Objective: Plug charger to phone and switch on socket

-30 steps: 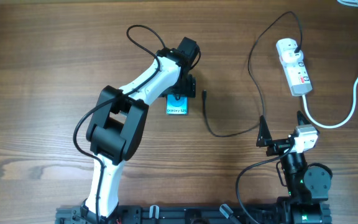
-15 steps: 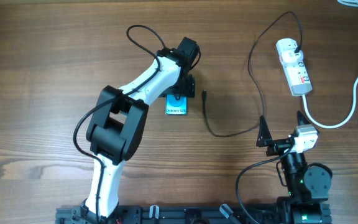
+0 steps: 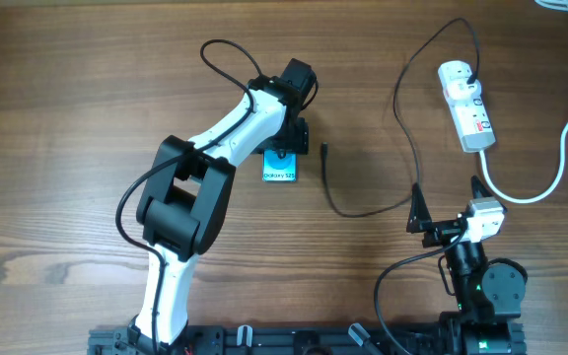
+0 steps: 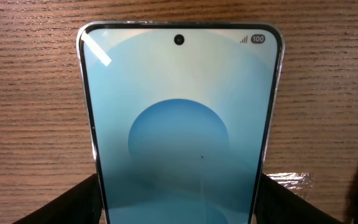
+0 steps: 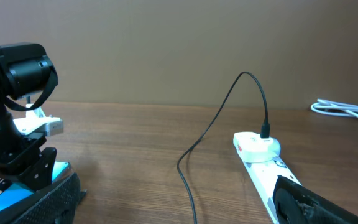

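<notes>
overhead: left gripper (image 3: 286,148) over phone (image 3: 280,170) far end; charger (image 3: 324,151) tip just right, apart; socket (image 3: 466,118) well right; right gripper (image 3: 447,197) near edge | left wrist: fingers (image 4: 61,202) at phone's long edges (clamped or not, cannot tell) | right wrist: jaws wide apart, empty; open table (image 5: 135,143) ahead

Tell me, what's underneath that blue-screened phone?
The phone lies flat on the wooden table, with bare wood showing beside it. Whether anything thin sits beneath it cannot be seen, since the phone itself covers that spot.
</notes>
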